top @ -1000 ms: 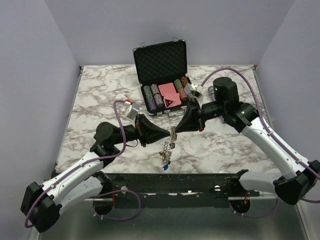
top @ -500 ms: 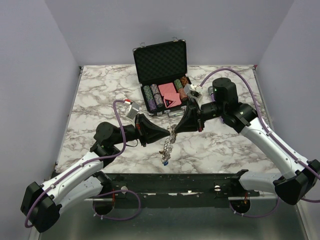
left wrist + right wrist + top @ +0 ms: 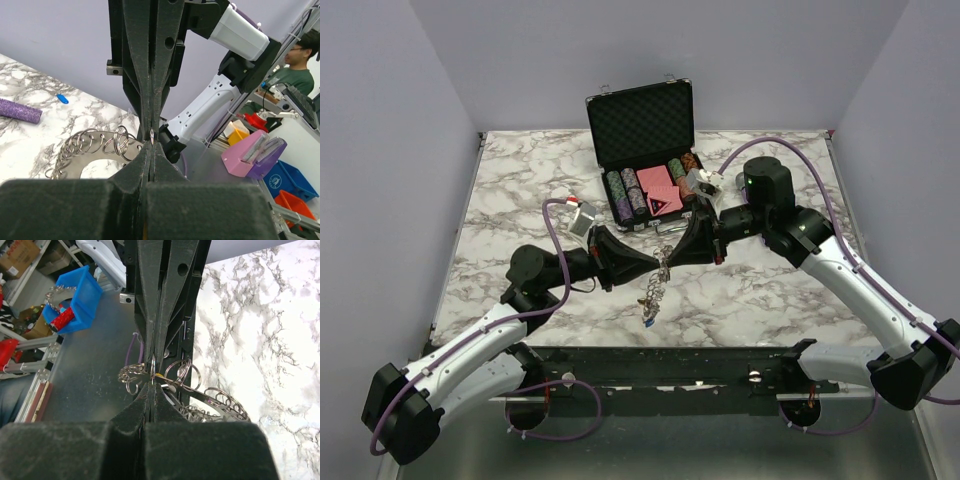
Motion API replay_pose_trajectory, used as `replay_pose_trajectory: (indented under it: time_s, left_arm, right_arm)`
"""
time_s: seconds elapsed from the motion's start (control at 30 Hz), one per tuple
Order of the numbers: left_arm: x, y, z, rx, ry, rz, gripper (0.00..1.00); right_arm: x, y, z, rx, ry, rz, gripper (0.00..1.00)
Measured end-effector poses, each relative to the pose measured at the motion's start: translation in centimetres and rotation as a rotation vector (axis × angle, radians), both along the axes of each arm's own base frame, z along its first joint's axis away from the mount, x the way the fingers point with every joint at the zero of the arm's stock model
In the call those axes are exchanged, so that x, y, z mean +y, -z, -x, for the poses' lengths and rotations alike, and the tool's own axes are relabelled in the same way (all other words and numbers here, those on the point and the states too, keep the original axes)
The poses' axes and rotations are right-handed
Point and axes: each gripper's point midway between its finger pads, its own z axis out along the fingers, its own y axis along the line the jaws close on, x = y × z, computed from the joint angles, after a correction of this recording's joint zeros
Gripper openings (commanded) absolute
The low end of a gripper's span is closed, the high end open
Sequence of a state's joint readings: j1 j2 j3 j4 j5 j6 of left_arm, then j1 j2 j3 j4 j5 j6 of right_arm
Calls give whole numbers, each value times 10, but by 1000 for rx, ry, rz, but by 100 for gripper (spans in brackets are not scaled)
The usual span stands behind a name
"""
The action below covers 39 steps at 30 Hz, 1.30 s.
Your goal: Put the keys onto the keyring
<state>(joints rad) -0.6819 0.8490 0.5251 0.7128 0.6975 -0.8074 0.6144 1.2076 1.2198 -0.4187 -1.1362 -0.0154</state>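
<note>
Both arms have stayed in place in the overhead frame, and the keyring [image 3: 655, 285] hangs between them about where it was.

Position: the keyring hangs edge-on at frame centre, clear of the worktop, suspended between the two hands. A blue key [image 3: 646, 323] dangles at its lower end. An open chip case [image 3: 640, 125] stands behind, upper centre, apart from the work.

Left hand [image 3: 657, 263]: fingers pressed fully together, pinching a thin metal part at the upper edge of the keyring; the wrist view shows the tips [image 3: 151, 142] meeting on it, the fringe of small loops spreading to the lower left.

Right hand [image 3: 672, 255]: fingers likewise pressed together, nipping one small loop of the fringe at their tips [image 3: 151, 382]. A trace of yellow shows just behind; what it is cannot be told.

Assessment: the opposed two-point grip appears intended to steady the ring in the air so that a loop can be worked.
</note>
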Motion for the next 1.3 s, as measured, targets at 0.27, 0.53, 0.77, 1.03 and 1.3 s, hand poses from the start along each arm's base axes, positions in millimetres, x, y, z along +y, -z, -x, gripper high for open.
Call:
replay_pose_trajectory:
  time_s: [0.27,0.53,0.77,1.03,1.3]
  left_arm:
    - [5,1,1,12,-15,14,0]
    - [10,1,5,18,-19,27,0]
    - [11,-4,6,22,-12,48,0]
    - [9,-3,4,41,-5,53,0]
    - [8,-3,3,50,-1,56,0]
  right_arm:
    - [-1,-1,1,-14,-2,-5,0]
    - [-1,-2,1,-17,-2,-7,0]
    - [0,-9,5,1,-23,-35,0]
    - [1,-12,10,28,-47,-59,1]
    - [2,-15,10,32,-50,-68,0]
